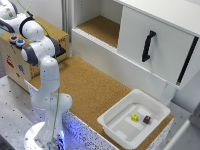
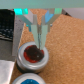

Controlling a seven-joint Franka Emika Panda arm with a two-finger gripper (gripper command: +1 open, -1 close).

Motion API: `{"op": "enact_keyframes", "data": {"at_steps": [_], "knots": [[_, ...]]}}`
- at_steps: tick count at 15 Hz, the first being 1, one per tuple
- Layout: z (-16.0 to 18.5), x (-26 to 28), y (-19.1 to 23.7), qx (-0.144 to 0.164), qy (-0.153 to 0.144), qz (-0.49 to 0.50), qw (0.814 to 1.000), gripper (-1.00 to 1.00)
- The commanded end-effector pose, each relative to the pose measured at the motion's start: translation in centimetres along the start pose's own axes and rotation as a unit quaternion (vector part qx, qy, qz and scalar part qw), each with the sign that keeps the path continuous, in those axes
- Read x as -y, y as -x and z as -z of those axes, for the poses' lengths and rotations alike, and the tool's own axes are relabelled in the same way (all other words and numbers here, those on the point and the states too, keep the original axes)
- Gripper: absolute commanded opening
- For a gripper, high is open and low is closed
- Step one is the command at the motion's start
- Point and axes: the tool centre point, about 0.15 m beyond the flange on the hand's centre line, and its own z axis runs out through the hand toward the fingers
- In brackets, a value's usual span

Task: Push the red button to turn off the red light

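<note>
Wrist view, clenched end effector on red button, blue button beside.

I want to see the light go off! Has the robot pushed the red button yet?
Almost! Done: the arm has reached the box, and in the wrist view its fingers are closed together, tips right on the red button. In hand: pressing down. Left: the light going off, which I can't see here. The blue button beside it is untouched.

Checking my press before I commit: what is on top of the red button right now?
The claw sits on the red button, fingertips together at its top. The spot under the tips is covered, so actual contact cannot be seen.
</note>
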Motion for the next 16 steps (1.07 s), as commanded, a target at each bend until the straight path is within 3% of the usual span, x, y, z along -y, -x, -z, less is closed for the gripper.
{"op": "enact_keyframes", "data": {"at_steps": [1,10,13,16], "knots": [[3.0,-3.4,-1.7,0.065,0.005,-0.001,0.998,1.0],[3.0,-3.7,-3.2,0.052,0.007,0.023,0.998,1.0],[3.0,-4.1,-1.6,0.075,0.0,-0.002,0.997,1.0],[2.0,-5.8,1.0,0.066,0.001,-0.039,0.997,1.0]]}}
